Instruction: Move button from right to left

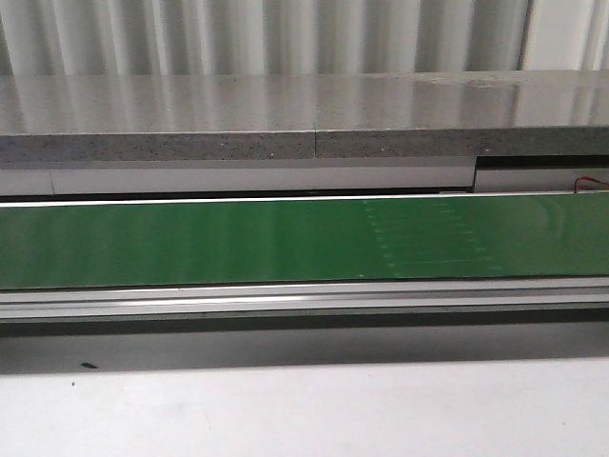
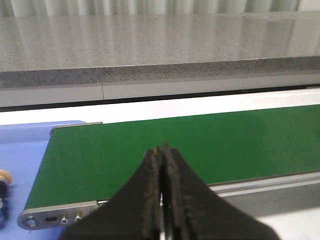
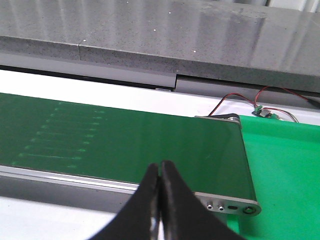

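The button (image 2: 4, 179) shows only in the left wrist view. It is a small yellow-orange cap over a dark blue body, cut by the frame edge, and it lies on the blue surface (image 2: 25, 150) beside the belt's left end. My left gripper (image 2: 162, 149) is shut and empty, above the near edge of the green conveyor belt (image 2: 200, 145), apart from the button. My right gripper (image 3: 160, 165) is shut and empty, above the near edge of the belt (image 3: 150, 140) close to its right end. Neither gripper shows in the front view.
The green belt (image 1: 285, 238) runs across the front view with a grey stone ledge (image 1: 285, 114) behind it. A bright green surface (image 3: 285, 165) lies past the belt's right end, with red and black wires (image 3: 250, 100) at its back. A white tabletop (image 1: 304, 409) lies in front.
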You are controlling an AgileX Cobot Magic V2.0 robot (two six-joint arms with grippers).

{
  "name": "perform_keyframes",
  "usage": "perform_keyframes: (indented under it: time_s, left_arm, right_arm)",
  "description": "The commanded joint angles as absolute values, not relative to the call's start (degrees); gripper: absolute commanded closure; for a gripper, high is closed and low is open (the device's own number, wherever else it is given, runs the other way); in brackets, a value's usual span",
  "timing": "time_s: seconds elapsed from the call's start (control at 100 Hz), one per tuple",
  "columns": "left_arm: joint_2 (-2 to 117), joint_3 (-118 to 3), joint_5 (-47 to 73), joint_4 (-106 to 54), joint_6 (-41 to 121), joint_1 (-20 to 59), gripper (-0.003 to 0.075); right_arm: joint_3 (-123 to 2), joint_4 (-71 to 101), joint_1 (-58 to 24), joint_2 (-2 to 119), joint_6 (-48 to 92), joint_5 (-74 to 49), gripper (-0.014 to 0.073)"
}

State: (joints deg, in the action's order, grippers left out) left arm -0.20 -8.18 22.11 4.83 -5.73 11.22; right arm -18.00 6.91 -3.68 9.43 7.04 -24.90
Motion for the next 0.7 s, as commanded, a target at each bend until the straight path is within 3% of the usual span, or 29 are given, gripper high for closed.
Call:
perform_keyframes:
  time_s: [0.0,0.12,0.27,0.69]
  left_arm:
    - [-2.0,-4.7,6.7,4.8,-6.1,11.4,0.0741]
    - [-2.0,2.7,-5.4,4.4,-6.1,11.4,0.0741]
    - [-2.0,2.5,2.6,4.1,-6.1,11.5,0.0741]
    - [-2.0,2.5,3.3,4.1,-6.1,11.4,0.0741]
  right_arm:
    - [-19.6,6.9,-3.8,10.0,7.6,-20.3,0.0661]
    - [-19.6,6.9,-3.8,10.0,7.6,-20.3,0.0661]
    - [-19.6,6.9,-3.8,10.0,7.6,-20.3,0.0661]
    - [-19.6,6.9,-3.8,10.0,7.6,-20.3,0.0661]
